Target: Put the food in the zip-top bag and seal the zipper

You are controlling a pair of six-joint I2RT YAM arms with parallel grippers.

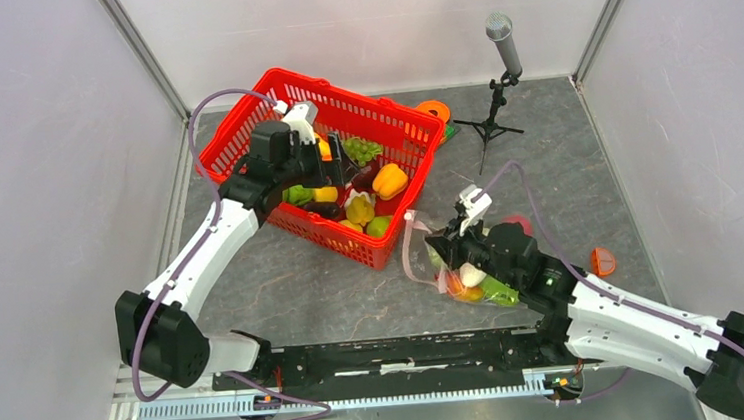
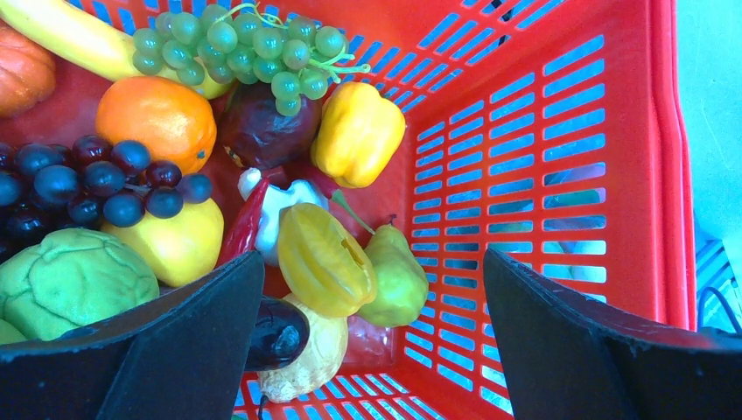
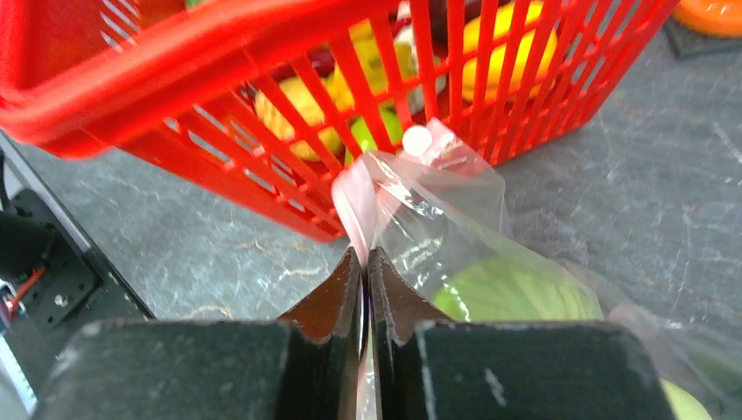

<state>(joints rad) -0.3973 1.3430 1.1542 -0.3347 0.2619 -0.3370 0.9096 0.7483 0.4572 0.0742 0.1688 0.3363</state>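
Plastic zip-top bag (image 3: 442,214) is pinched by the closed right gripper (image 3: 366,255); the wide-open, empty left gripper (image 2: 372,255) should be centred over the starfruit (image 2: 317,258) just below.

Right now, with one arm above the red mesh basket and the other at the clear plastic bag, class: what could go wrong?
The open left gripper hangs over packed toy food; closing may catch both the yellow ridged star fruit and the green pear beside it.
The right gripper pinches only a thin edge of the clear crinkly plastic bag; the film might slip, letting the mouth collapse.
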